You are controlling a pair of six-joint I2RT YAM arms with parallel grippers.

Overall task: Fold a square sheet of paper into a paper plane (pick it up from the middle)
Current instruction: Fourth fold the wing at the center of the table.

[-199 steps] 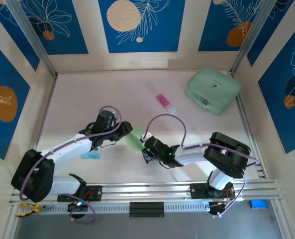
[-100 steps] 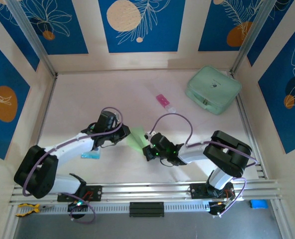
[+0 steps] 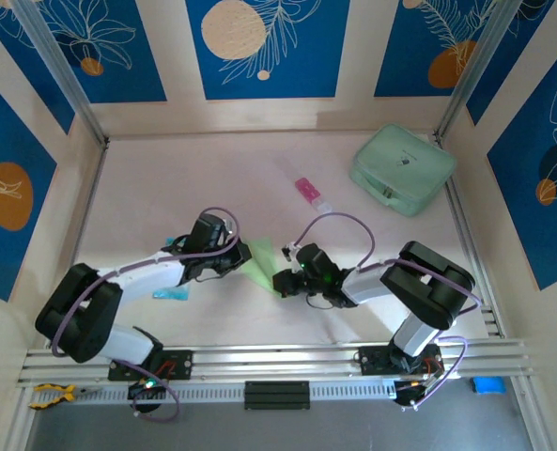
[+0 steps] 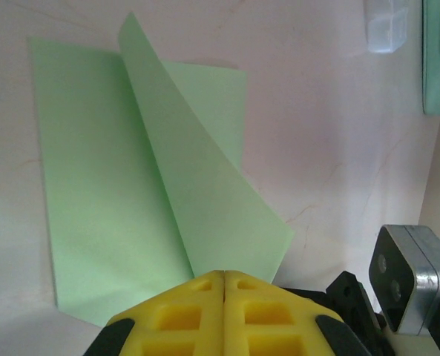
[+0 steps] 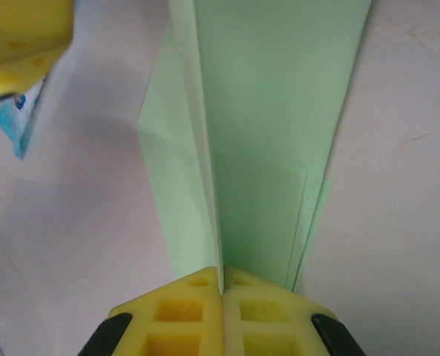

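Observation:
The square sheet of paper [image 3: 260,262] is pale lime green and lies creased between the two grippers at the middle of the table. In the left wrist view the paper [image 4: 101,170] lies flat with one long triangular flap [image 4: 205,193] raised; the flap's near edge runs into my left gripper [image 4: 225,274], whose yellow fingers are pressed together. My left gripper [image 3: 241,257] sits at the sheet's left edge. My right gripper [image 5: 222,271] is shut on the paper's upright centre crease [image 5: 271,111], pinching it from the sheet's right end [image 3: 282,281].
A bulky mint-green case [image 3: 402,169] stands at the back right. A pink-and-white tube [image 3: 312,194] lies behind the paper. A blue-and-white packet [image 3: 172,293] lies under the left forearm, close to the sheet. Patterned walls and metal posts ring the table.
My left gripper has gone from half open to shut and has slid a little nearer onto the sheet's left edge. The right gripper has turned, still pinching the crease.

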